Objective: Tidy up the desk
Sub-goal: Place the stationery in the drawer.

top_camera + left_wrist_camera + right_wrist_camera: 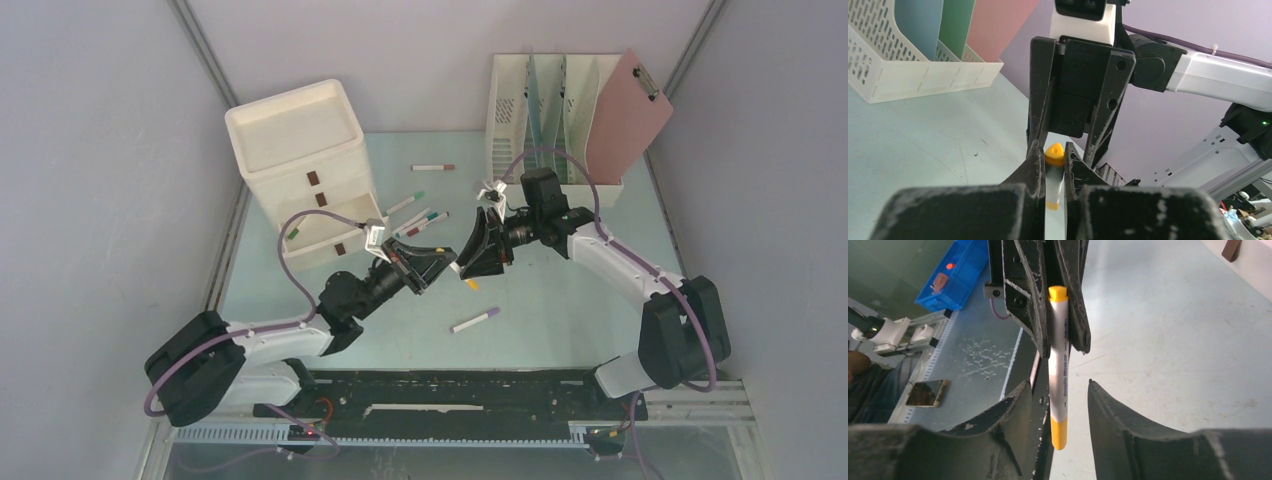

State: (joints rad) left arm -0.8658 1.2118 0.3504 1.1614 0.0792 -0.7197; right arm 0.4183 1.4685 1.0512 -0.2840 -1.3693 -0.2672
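The pale mint-green desk (560, 290) carries loose markers. My left gripper (446, 263) is shut on a white marker with yellow ends (471, 284) and holds it above the middle of the desk. In the left wrist view (1054, 153) its jaws press on the marker (1054, 172) just below the yellow cap. My right gripper (468, 268) faces it and is open. In the right wrist view (1058, 385) its fingers (1113, 415) stand on both sides of the marker's lower end (1058, 375) without touching it.
A cream drawer unit (300, 170) stands at the back left with several markers (420, 218) beside it. A cream file rack (545, 120) with a pink clipboard (630, 110) stands at the back right. A brown-capped marker (433, 167) and a purple-capped marker (474, 320) lie loose.
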